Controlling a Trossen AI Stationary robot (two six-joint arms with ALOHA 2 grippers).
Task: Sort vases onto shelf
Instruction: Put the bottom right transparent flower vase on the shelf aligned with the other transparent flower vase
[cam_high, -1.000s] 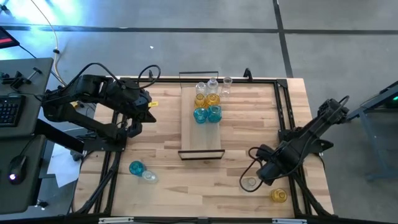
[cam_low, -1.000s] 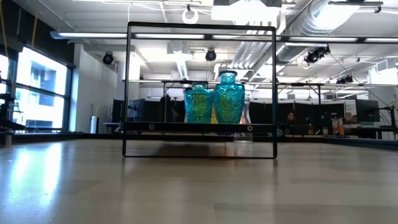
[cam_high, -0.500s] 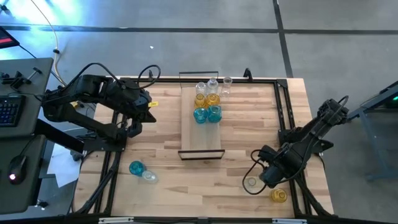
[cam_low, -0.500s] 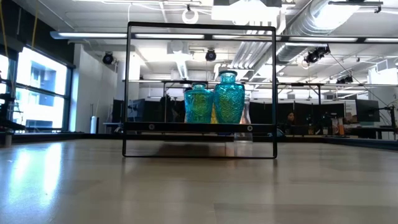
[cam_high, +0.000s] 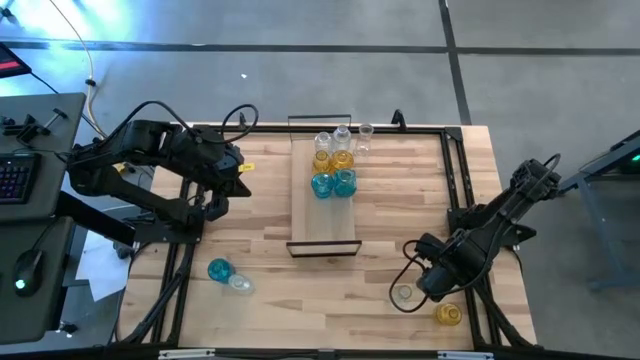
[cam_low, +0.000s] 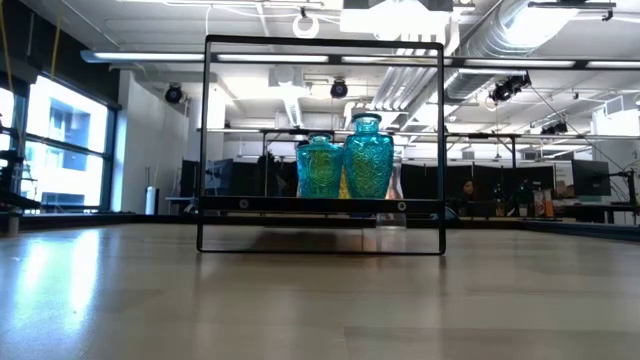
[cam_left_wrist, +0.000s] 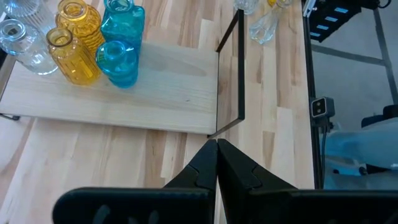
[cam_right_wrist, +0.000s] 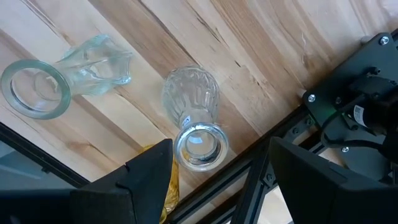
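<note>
The right tool (cam_right_wrist: 208, 165) hangs wide open, empty, over a clear glass vase (cam_right_wrist: 193, 115) — rigid, slick, breakable, best gripped across its ribbed belly; the left tool (cam_left_wrist: 216, 163) is shut, empty.

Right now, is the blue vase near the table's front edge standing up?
Cannot tell: the blue vase shows only from straight above.

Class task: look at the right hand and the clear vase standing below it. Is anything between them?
Nothing visible is. The right hand hangs open directly over the clear vase standing on the table; an amber vase lies beside it, not between.
</note>
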